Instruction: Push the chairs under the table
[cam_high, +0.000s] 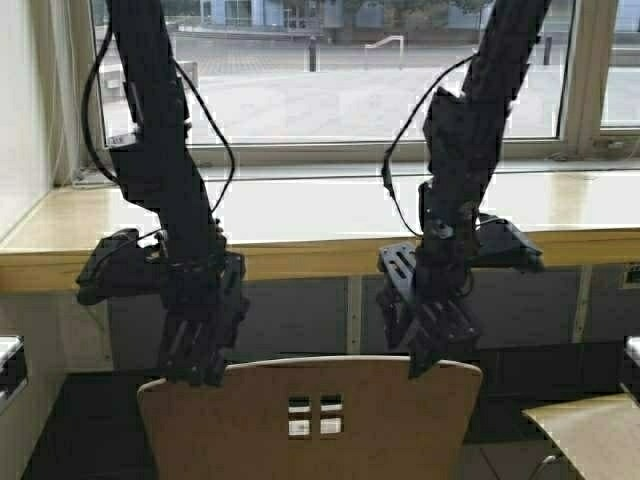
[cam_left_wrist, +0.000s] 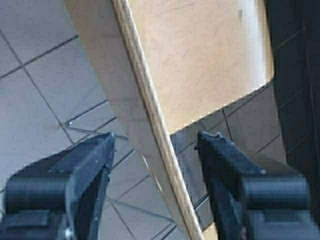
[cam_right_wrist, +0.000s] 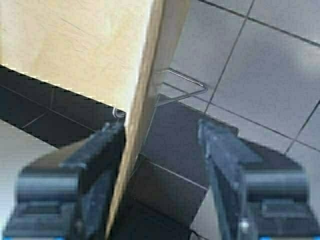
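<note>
chair (cam_high: 310, 420): tan plywood, straight before me, backrest top between my two arms, well short of the bench (cam_high: 330, 222) by the window.
left gripper (cam_left_wrist: 155, 165): my jaws stand apart, straddling the backrest's top edge near its left corner, not clamped.
right gripper (cam_right_wrist: 162, 155): jaws apart too, one finger (cam_right_wrist: 102, 165) touching the edge near the right corner.
handling: i judge it light and stiff, on thin legs; smooth ply may slip.
hold: top edge, both corners, pushing evenly so it doesn't swing.
</note>
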